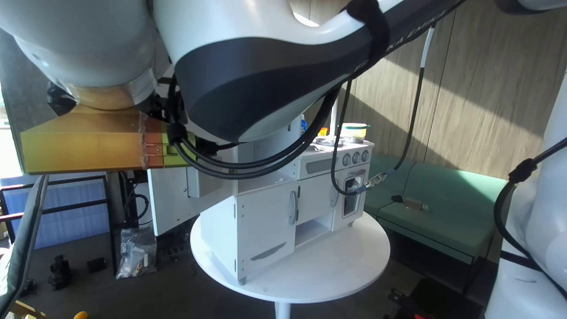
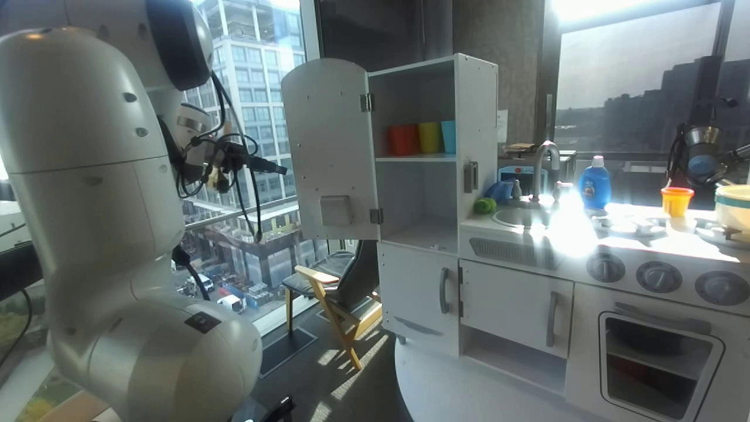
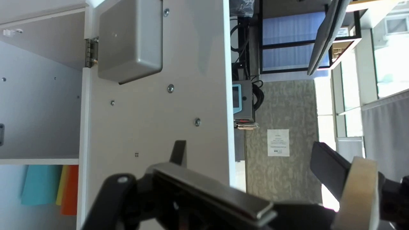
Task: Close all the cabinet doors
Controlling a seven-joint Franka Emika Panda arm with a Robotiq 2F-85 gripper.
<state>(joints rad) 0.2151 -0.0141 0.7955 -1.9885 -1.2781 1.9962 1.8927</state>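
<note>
The tall white upper cabinet door [image 2: 316, 140] is swung out wide, its inner face with a small grey box [image 2: 335, 210] turned outward. In the wrist view that door [image 3: 143, 124] fills the left half, with its free edge between my fingers in the picture. My gripper [image 3: 252, 159] is open, fingers far apart, gripping nothing; whether it touches the door is unclear. In an exterior view the gripper [image 2: 275, 167] is close to the door's free edge. The lower cabinet door [image 2: 419, 293] and the shorter door [image 2: 515, 302] beside it sit flush with the front.
A white round table [image 1: 319, 279] carries the toy kitchen. Red [image 2: 403, 139], yellow and blue cups stand on the upper shelf. The oven door [image 2: 650, 363] looks flush. A chair [image 2: 340, 281] stands below the swung-out door. My forearm covers much of an exterior view.
</note>
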